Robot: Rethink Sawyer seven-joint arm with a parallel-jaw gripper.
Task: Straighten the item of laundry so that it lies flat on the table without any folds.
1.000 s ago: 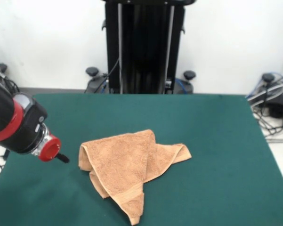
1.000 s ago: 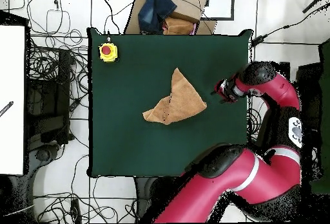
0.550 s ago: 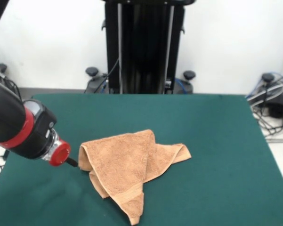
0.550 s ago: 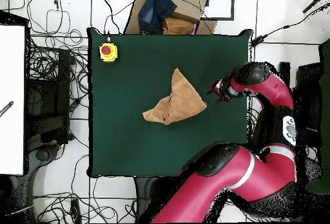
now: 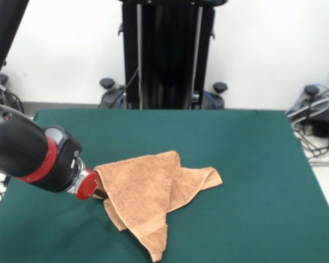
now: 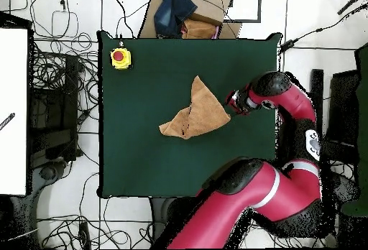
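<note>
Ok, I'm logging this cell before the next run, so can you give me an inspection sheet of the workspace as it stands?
Surface: table with a dark green top, bare around the cloth.
Job's things: orange-tan terry towel near the middle, crumpled and folded over itself, not flat.
Clutter: yellow box with a red button on one table corner.
Hand: hand low at the towel's edge; its fingers are open, one of them in view.
Cables: many loose cables on the floor beside the table.
Surroundings: black pedestal behind the table, white wall, cardboard and dark cloth at one end.
</note>
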